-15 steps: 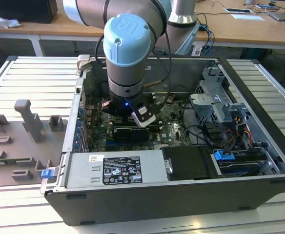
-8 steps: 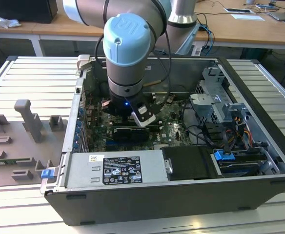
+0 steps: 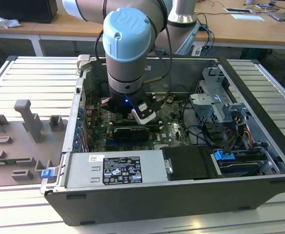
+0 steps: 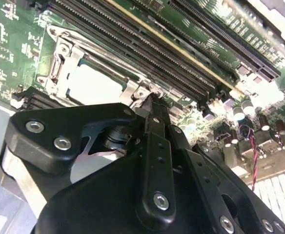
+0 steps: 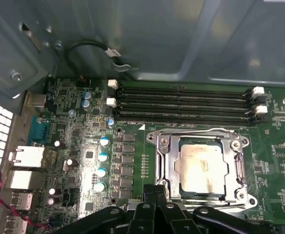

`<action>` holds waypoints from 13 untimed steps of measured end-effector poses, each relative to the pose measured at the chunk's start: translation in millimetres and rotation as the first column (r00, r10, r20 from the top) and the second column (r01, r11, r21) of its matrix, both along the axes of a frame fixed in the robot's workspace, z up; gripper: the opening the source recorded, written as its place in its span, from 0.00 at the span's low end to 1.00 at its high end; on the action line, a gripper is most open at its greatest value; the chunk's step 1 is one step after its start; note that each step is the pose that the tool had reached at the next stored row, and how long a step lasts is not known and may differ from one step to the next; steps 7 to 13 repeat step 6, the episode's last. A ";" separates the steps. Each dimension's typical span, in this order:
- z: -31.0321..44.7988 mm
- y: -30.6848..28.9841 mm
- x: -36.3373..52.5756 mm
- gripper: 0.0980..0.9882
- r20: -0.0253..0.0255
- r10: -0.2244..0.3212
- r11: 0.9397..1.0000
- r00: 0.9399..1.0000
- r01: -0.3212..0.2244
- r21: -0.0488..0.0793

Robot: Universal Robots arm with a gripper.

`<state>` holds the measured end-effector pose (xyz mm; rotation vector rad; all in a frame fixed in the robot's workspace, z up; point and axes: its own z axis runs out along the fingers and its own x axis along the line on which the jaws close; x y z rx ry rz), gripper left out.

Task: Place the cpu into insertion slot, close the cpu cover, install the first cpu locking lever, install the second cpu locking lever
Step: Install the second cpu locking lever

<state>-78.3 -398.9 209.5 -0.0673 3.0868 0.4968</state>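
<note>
We see the tool [image 5: 154,195] down inside the open computer case [image 3: 259,122], its fingertips drawn together with nothing visibly held between them, right at the edge of the insertion slot [image 5: 164,168]. The cpu [image 5: 201,165] lies flat in that slot, and the cpu cover [image 5: 201,134] is folded down around it, its window framing the chip. In the second wrist view the fingertips [image 4: 152,105] sit just beside the cover's corner, near the long memory slots [image 4: 147,48].
</note>
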 end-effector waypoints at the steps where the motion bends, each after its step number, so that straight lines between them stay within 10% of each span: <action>1: 3.7 0.0 0.0 0.01 0.000 0.000 1.000 1.000 0.000 0.001; 13: 7.4 0.1 0.0 0.01 0.000 0.000 1.000 1.000 0.000 0.001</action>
